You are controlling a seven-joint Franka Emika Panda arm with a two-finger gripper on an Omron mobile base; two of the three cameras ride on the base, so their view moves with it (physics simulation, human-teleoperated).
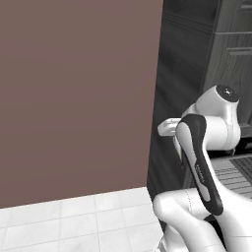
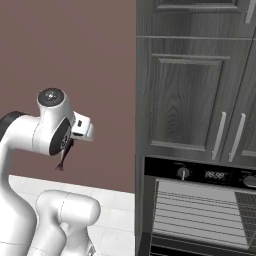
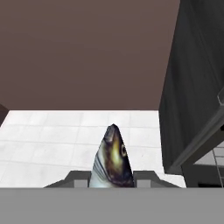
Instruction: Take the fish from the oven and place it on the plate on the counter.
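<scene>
Hand view: fish (image 3: 112, 162) clamped between the hand (image 3: 112, 178) fingers.

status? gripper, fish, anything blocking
Gripper shut on fish. Fish out of the oven, hanging over floor tiles. Plate out of frame. Nothing blocking.

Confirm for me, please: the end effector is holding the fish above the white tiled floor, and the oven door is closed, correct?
Not quite: the oven is open, its wire racks exposed in the right base view. The end effector does hold the fish above the tiled floor.

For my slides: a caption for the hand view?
Gripper shut on the fish, held above white floor tiles.
</scene>
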